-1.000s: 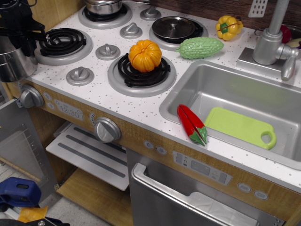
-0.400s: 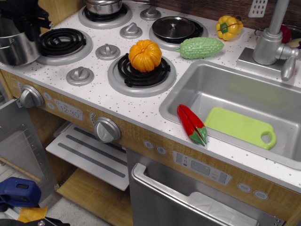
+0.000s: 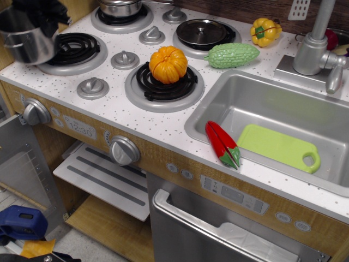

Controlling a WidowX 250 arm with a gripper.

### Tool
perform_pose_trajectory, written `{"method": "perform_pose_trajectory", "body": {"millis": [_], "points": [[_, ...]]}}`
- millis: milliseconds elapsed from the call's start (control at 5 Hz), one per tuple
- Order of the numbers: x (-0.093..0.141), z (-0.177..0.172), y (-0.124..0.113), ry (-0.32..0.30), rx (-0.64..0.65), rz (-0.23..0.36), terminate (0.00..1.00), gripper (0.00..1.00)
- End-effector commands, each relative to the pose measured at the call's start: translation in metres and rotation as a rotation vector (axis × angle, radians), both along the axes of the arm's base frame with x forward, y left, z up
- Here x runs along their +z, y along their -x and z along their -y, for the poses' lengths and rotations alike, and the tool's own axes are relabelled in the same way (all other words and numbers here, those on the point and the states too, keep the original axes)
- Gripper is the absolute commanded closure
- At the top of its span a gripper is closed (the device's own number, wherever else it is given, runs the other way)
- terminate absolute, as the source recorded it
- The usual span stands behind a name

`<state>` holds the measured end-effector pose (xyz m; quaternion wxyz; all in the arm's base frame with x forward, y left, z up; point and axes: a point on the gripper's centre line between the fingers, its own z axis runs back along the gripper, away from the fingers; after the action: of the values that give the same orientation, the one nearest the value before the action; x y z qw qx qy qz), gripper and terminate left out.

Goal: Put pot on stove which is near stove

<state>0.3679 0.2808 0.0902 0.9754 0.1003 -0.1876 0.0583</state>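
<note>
The pot [image 3: 30,42] hangs at the far left edge of the stove [image 3: 109,109], lifted clear of the counter and overlapping the left rim of the near-left burner [image 3: 73,50], with the dark gripper [image 3: 38,13] above it at the top of the picture. The pot looks carried, so the gripper is probably clamped on it, but the jaws are lost in shadow and I cannot tell for certain. The step in hand, I'd judge, is the carry across onto that coil: to do it well the pot wants to travel a little further right until it sits over the middle of the spiral, kept level, then come straight down so the base lands flat inside the grey ring and not half on the rim (a tilted landing could let it slide off the counter edge). Now the containers: the sink [image 3: 218,117] holds a green cutting board [image 3: 279,146], while a red pepper [image 3: 221,144] lies across its front lip. A dark lid [image 3: 200,31] covers the back-right burner, a second steel pot [image 3: 119,7] sits on the back-left one, and an orange pumpkin [image 3: 168,64] occupies the front-centre coil.
</note>
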Motion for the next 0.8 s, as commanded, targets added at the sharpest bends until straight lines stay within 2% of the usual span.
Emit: {"method": "perform_pose_trajectory", "body": {"millis": [0, 400, 600], "points": [[0.03, 0.0, -0.022, -0.045, -0.053, 0.092, 0.0, 1.0], [0.013, 0.01, -0.03, -0.003, -0.069, 0.123, 0.0, 1.0], [0.016, 0.017, -0.033, 0.0, -0.081, 0.128, 0.0, 1.0]]}}
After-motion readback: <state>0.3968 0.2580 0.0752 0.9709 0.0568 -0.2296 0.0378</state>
